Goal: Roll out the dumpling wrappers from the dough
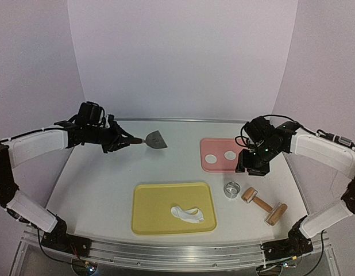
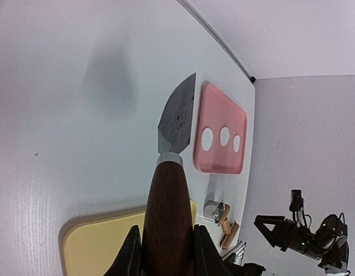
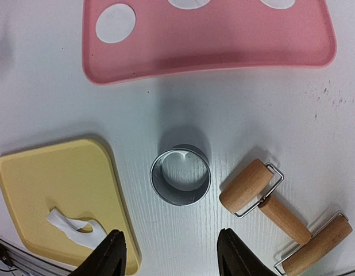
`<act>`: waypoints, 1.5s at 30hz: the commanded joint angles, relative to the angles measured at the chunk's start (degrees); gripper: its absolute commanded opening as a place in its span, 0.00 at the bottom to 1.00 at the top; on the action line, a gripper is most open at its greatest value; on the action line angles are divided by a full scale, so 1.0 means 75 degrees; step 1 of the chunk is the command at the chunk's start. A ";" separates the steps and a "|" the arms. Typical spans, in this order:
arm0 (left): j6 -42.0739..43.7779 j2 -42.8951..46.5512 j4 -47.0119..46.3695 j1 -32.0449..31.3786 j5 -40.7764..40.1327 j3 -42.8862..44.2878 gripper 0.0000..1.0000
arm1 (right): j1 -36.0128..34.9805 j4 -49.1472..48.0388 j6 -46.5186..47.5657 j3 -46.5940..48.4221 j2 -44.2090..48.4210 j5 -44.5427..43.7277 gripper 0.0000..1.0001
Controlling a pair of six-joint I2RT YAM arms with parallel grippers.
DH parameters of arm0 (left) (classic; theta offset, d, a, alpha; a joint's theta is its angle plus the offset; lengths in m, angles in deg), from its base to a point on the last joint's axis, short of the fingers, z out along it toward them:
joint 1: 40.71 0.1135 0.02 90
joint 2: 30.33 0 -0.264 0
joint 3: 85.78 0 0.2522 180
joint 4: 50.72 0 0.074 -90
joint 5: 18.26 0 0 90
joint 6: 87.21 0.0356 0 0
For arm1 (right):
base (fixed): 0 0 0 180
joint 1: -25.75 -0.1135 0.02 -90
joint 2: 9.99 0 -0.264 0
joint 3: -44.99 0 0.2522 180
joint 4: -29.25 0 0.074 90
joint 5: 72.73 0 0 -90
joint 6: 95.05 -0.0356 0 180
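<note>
Three round white dumpling wrappers (image 3: 115, 23) lie on the pink tray (image 3: 212, 40); two of them (image 1: 211, 157) show in the top view, and all three (image 2: 225, 136) show in the left wrist view. An irregular white dough piece (image 1: 188, 214) lies on the yellow board (image 1: 160, 198). My left gripper (image 2: 166, 253) is shut on the brown wooden handle (image 2: 169, 213) of a metal scraper (image 1: 156, 140), held above the table at the far left. My right gripper (image 3: 172, 253) is open and empty, hovering above the metal ring cutter (image 3: 181, 174).
A wooden roller (image 1: 263, 206) lies right of the ring cutter (image 1: 232, 189), near the table's right front. The pink tray (image 1: 220, 165) sits behind them, partly under the right gripper (image 1: 253, 165). The yellow board (image 3: 51, 178) is at the front centre.
</note>
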 commanded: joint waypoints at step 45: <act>-0.1512 0.3973 -0.0485 0.0692 -0.1408 -0.6538 0.76 | 0.0007 -0.0740 0.0018 -0.0879 0.0374 0.0045 0.57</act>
